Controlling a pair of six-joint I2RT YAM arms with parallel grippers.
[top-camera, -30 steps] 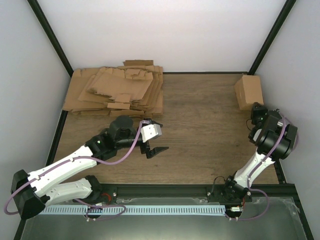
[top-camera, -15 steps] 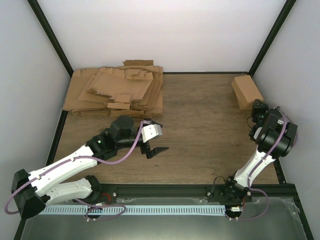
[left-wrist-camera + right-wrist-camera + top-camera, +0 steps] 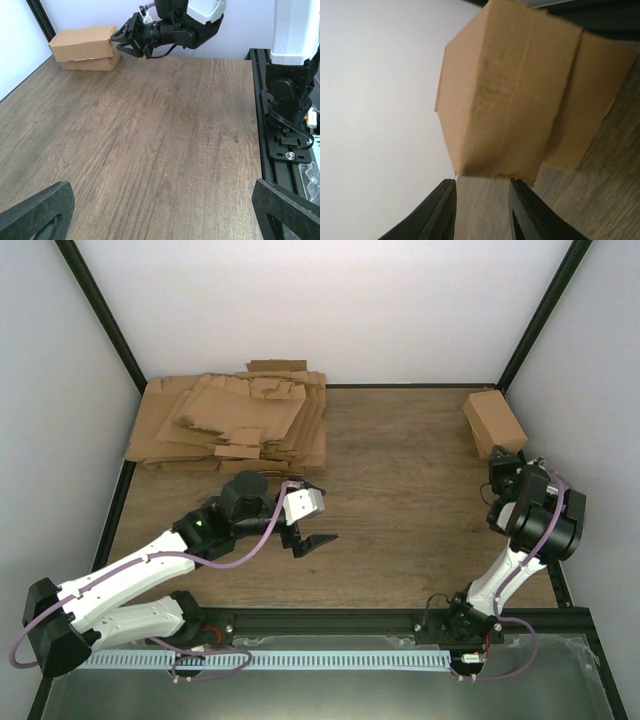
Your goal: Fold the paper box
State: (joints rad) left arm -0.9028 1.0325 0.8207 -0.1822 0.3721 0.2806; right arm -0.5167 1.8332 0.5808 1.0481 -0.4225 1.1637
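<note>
The paper box (image 3: 493, 423) is a small closed brown carton lying on the wooden table at the far right, near the back corner. It also shows in the left wrist view (image 3: 85, 45) and fills the right wrist view (image 3: 520, 90). My right gripper (image 3: 497, 472) sits just in front of the carton with its jaws a little apart and nothing between them (image 3: 480, 200); the carton's near end lies just beyond the fingertips. My left gripper (image 3: 310, 540) is wide open and empty over the middle of the table, with its fingertips (image 3: 37, 212) at the frame's bottom corners.
A thick heap of flat brown cardboard sheets (image 3: 235, 420) lies at the back left. Black frame posts (image 3: 530, 320) stand at the back corners, with white walls behind. A black rail (image 3: 330, 620) runs along the near edge.
The carton has turned slightly and shifted a little left. My right gripper has moved a little to the left. The left arm has not moved.
</note>
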